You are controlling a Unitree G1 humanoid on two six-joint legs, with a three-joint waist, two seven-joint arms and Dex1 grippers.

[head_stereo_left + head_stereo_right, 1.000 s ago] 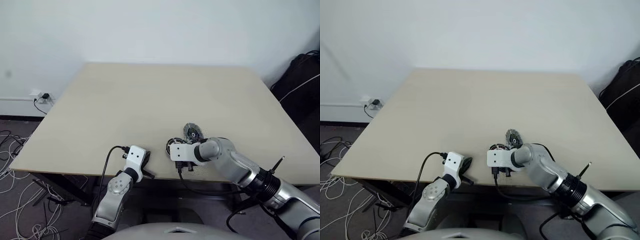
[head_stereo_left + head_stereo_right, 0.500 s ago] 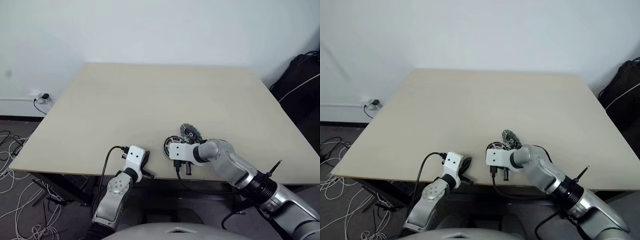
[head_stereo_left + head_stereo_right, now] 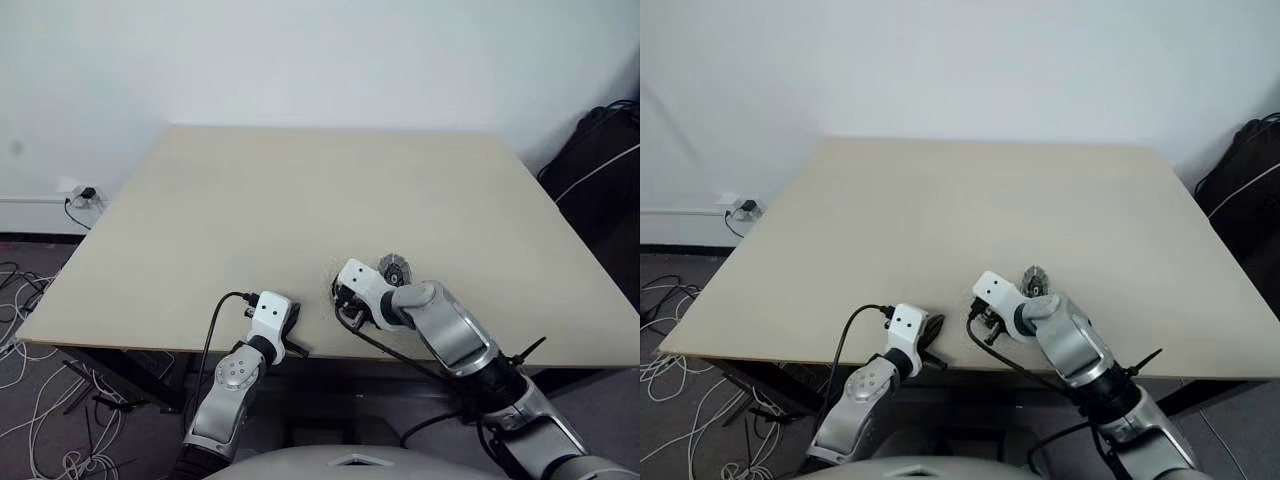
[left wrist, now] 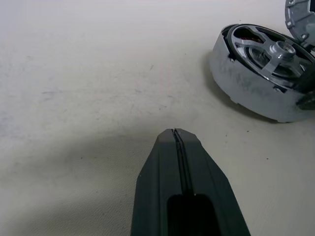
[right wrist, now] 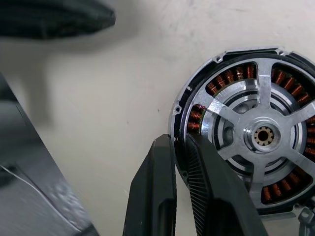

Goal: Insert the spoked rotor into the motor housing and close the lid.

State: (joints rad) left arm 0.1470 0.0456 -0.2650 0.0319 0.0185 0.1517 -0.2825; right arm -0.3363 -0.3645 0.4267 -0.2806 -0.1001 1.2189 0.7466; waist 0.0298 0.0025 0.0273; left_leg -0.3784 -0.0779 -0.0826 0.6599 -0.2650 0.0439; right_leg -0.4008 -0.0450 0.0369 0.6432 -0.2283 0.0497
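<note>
- We see spoked rotor [image 5: 261,132] seated in motor housing [image 5: 183,125] on worktop [image 3: 300,200] near the front edge.
- Right gripper [image 5: 179,147] jaws nearly closed, pinching the housing rim.
- Left gripper [image 4: 175,135] jaws fully closed, empty.
- Lid [image 3: 392,269] just beside housing.

1. Even, soft indoor light; the table [image 3: 300,200] and the wall [image 3: 320,60] read bright, no hard glare.
2. Floor under the table edge falls dim.
3. Left wrist view: broad soft shadow on the tabletop around the left gripper [image 4: 176,135]; finger base out of focus.
4. Right wrist view: motor housing [image 5: 246,132] sharp, copper windings clear; dark blurred shape in one corner.
</note>
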